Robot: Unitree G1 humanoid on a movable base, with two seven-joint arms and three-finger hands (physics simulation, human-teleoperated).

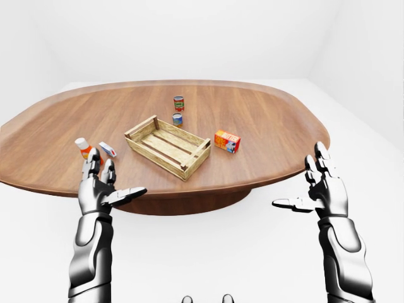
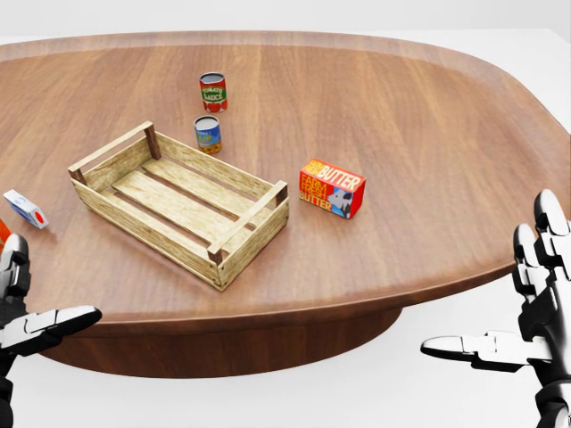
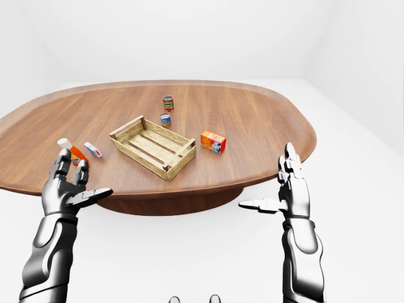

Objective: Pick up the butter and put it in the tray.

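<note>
Both hands, left hand (image 1: pixel 101 189) and right hand (image 1: pixel 323 189), hang spread and empty; right of centre in the head view the orange-red butter (image 2: pixel 331 188) box lies flat, its long axis running toward lower right.

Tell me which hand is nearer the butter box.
Right. The right hand hangs open off the table's near edge, below and right of the butter box. The left hand is open too, far left, beyond the wooden tray.

Both arms are glossy black. The left robot hand (image 1: pixel 101 189) and right robot hand (image 1: pixel 323 189) have slender black fingers.
</note>
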